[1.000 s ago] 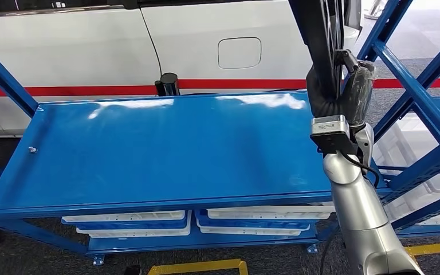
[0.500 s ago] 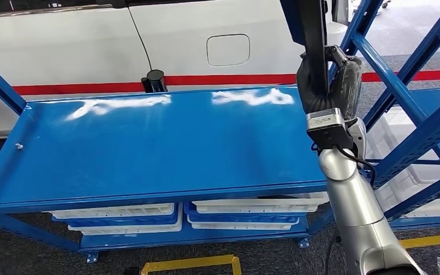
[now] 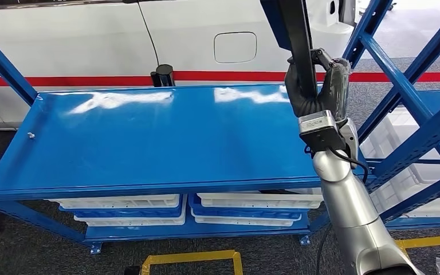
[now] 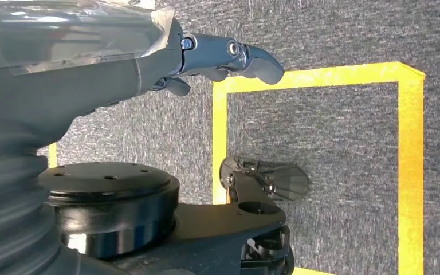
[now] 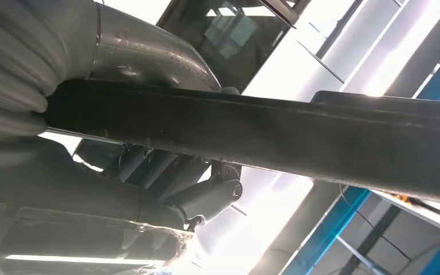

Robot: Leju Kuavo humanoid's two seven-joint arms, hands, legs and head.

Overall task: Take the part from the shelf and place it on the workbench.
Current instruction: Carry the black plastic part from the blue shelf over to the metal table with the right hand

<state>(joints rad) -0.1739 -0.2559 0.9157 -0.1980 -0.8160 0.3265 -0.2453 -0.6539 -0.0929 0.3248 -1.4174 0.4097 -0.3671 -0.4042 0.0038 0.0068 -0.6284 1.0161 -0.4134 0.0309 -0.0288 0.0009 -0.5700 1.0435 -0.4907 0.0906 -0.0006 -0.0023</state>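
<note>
head / right hand: right hand (image 3: 315,86) raised over the right end of the table (image 3: 149,143), fingers wrapped around the part (image 3: 295,34), a long dark bar.
head / part: bar runs up from the grip and out of the picture at the top, leaning a little left; it is in the air, not touching the table top.
head / table: blue, glossy top with glare streaks along the far edge; a small pale bit (image 3: 31,135) lies near its left edge.
head / under table: white trays (image 3: 120,201) stacked on the lower level, left and right.
head / surroundings: blue shelf frame (image 3: 412,103) stands right of the arm; white car body with a red stripe (image 3: 91,79) behind the table; yellow floor tape (image 3: 192,258) in front, near side.
right wrist / grip: close-up of the part (image 5: 263,134) crossing the whole picture, clamped between the grey thumb (image 5: 143,51) and the darker fingers (image 5: 206,197); contact shows clearly here, whereas head view gives it only from behind.
right wrist / background: bright glare, blue shelf bar (image 5: 321,235) behind the part.
left wrist / left hand: left hand (image 4: 217,60) hangs over grey carpet, holding nothing; fingers extended and loosely apart.
left wrist / floor: yellow tape outline (image 4: 321,80) on the carpet.
</note>
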